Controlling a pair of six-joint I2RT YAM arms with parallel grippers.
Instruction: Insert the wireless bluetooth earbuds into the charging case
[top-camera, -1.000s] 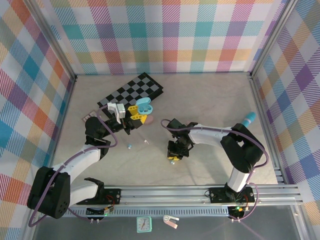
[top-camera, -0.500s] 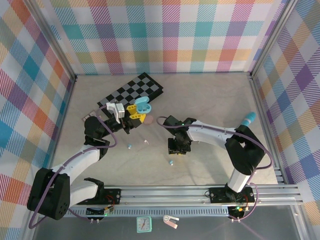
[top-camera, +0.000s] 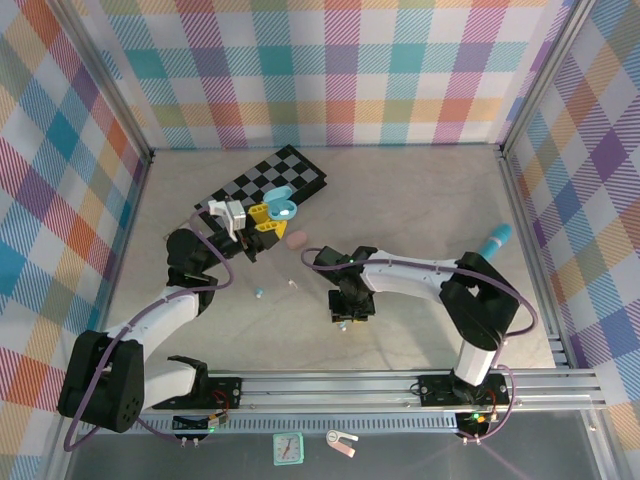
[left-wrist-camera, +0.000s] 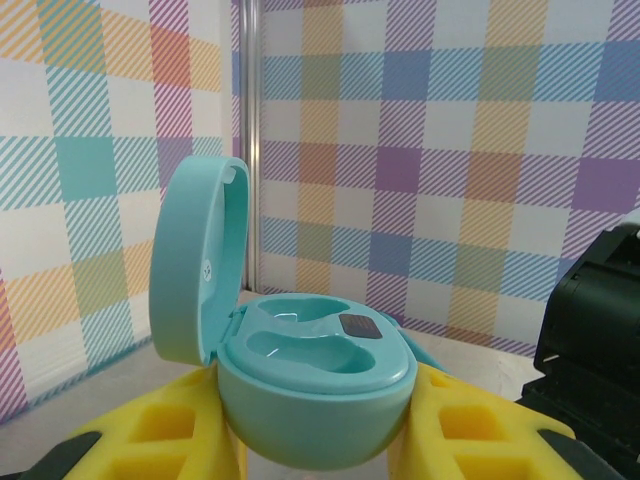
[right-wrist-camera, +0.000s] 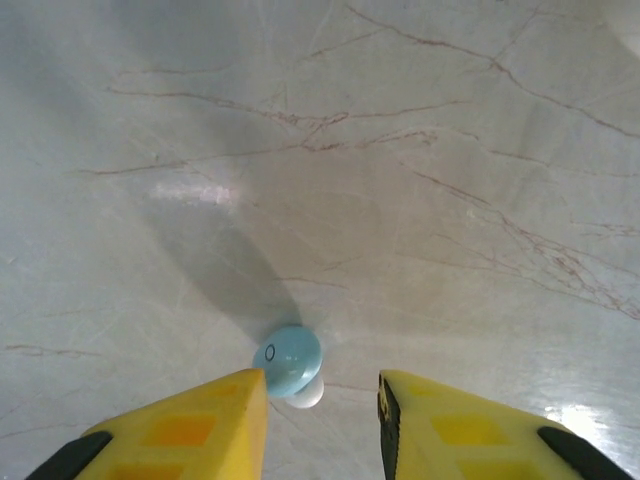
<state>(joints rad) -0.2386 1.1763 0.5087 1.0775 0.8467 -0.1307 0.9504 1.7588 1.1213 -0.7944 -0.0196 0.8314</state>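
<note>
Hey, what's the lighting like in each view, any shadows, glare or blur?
Right wrist view: the teal earbud is sharp, a soft dark shadow lies up and left of it, and glare brightens the table at lower right. Left wrist view: the open teal case is crisp and evenly lit. Top external view: flat, even light, no strong glare.

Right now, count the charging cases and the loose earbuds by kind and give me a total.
Charging cases: 2 (teal case, lid open; pink case)
Loose earbuds: 3 (teal earbud, pale earbud, light blue earbud)
Total: 5
</note>
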